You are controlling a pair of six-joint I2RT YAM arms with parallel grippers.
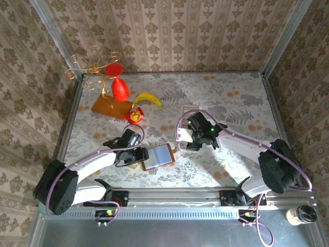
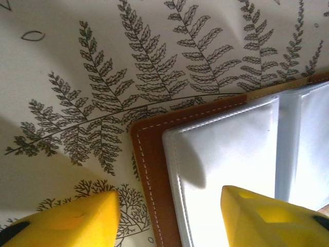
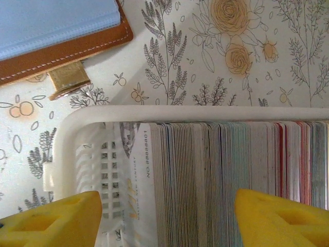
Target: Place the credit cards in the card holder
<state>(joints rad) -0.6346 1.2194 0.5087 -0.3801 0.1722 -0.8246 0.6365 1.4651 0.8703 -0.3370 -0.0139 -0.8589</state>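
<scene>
Top view, card holder open on surface near centre, left hand at its left edge, left wrist view, fingers apart astride its corner, right wrist view, right hand spread above credit cards, packed upright in white basket.

The open card holder lies on the table between the left claw and right claw.
</scene>
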